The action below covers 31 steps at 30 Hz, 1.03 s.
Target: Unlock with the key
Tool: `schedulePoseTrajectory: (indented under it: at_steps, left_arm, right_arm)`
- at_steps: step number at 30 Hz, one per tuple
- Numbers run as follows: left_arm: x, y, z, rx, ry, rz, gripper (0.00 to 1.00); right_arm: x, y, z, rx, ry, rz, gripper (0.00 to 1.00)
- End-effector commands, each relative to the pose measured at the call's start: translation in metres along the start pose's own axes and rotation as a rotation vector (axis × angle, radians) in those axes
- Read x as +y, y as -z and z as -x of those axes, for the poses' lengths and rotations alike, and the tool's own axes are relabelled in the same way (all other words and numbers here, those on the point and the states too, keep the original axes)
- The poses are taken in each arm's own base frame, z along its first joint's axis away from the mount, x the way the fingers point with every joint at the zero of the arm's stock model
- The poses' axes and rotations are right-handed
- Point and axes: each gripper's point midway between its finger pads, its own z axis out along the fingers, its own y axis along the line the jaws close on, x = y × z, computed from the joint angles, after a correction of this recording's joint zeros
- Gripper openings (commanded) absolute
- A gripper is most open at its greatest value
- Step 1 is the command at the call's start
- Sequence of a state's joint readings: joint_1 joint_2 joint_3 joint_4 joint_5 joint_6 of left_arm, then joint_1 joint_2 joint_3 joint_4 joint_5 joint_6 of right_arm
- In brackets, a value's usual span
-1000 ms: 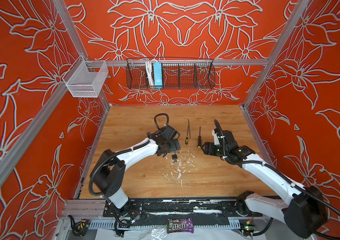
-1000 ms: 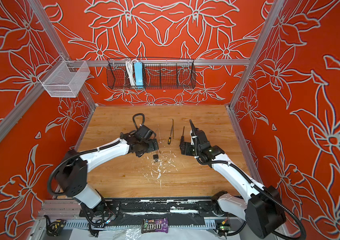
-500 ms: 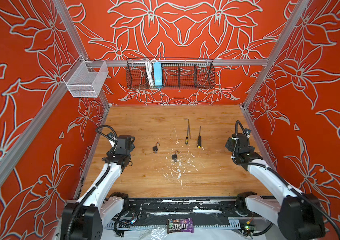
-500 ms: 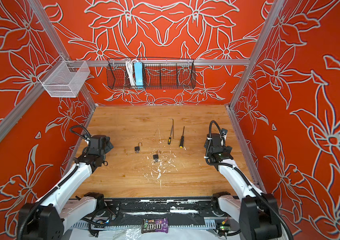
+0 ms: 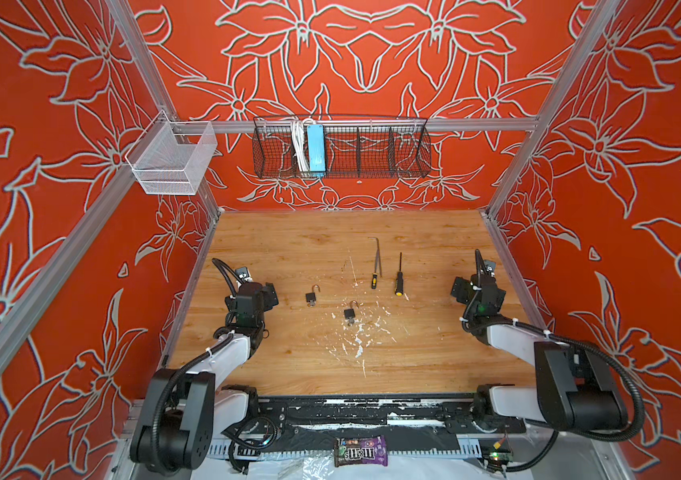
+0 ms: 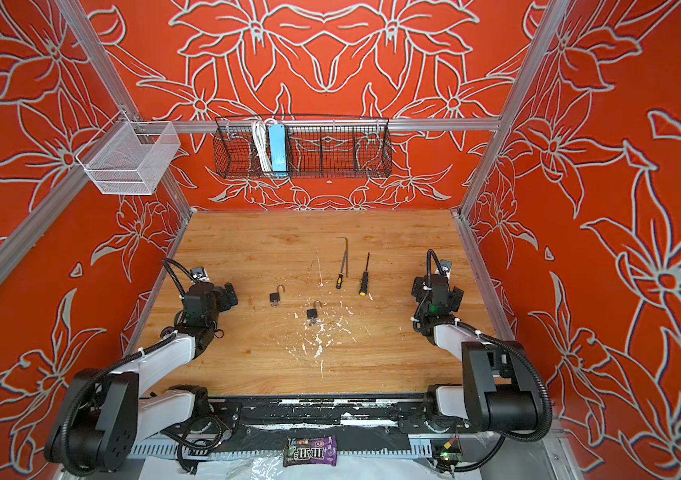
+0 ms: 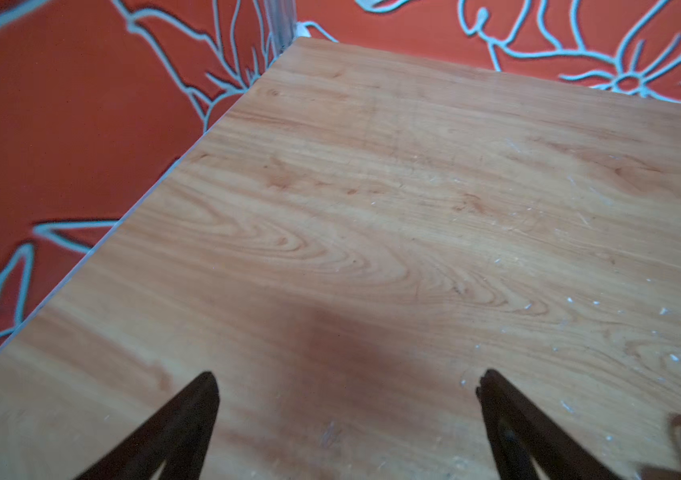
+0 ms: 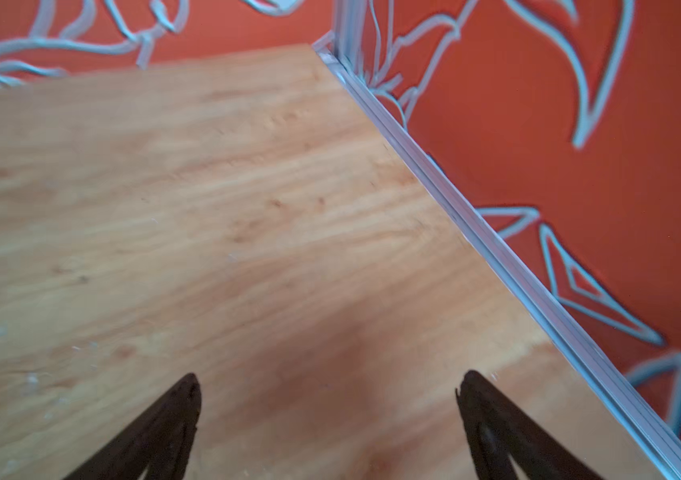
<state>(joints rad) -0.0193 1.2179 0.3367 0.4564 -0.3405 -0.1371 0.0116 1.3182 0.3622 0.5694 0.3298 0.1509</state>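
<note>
In both top views a small black silver-shackled padlock (image 5: 311, 296) and its twin (image 5: 349, 312) are lying sprung open on the wooden worktop (image 5: 288, 365), seemingly unlocked already, any key too small to see. In the wrist views, the left pincer (image 7: 347, 382) and then the right pincer (image 8: 328, 382) are gaping wide and empty, probably since nothing needs holding

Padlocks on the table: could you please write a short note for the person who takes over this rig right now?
Left tool: open, empty, by the table's left edge.
Right tool: open, empty, by its right edge.
Left padlock and right padlock lie mid-table, clear of both tools.
Done: both shackles look swung open.
To do: likely nothing; the keys are too small to see, so check them.
</note>
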Motion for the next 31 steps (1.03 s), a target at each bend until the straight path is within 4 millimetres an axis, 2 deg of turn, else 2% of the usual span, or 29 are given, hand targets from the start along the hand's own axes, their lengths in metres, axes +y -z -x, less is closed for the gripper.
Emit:
schedulePoseTrajectory:
  at_steps: [1,4,6,7,31]
  left_arm:
    - [-0.019,-0.004,0.005,-0.065,-0.042,-0.107,0.98]
    - [-0.025,-0.007,0.001,-0.076,-0.057,-0.141,0.98]
    - [-0.028,-0.012,0.0,-0.03,-0.072,-0.145,0.98]
    - [-0.027,-0.015,0.001,-0.02,-0.068,-0.127,0.98]
    - [-0.023,-0.017,0.0,-0.006,-0.056,-0.113,0.98]
  right_arm:
    - [0.027,0.011,0.005,-0.125,0.056,0.184,0.97]
    - [0.031,0.005,0.002,-0.145,0.06,0.202,0.97]
    - [0.041,-0.003,-0.001,-0.064,0.111,0.206,0.97]
    - [0.043,-0.002,-0.001,-0.076,0.122,0.204,0.97]
    - [0.043,-0.001,0.0,-0.08,0.123,0.205,0.97]
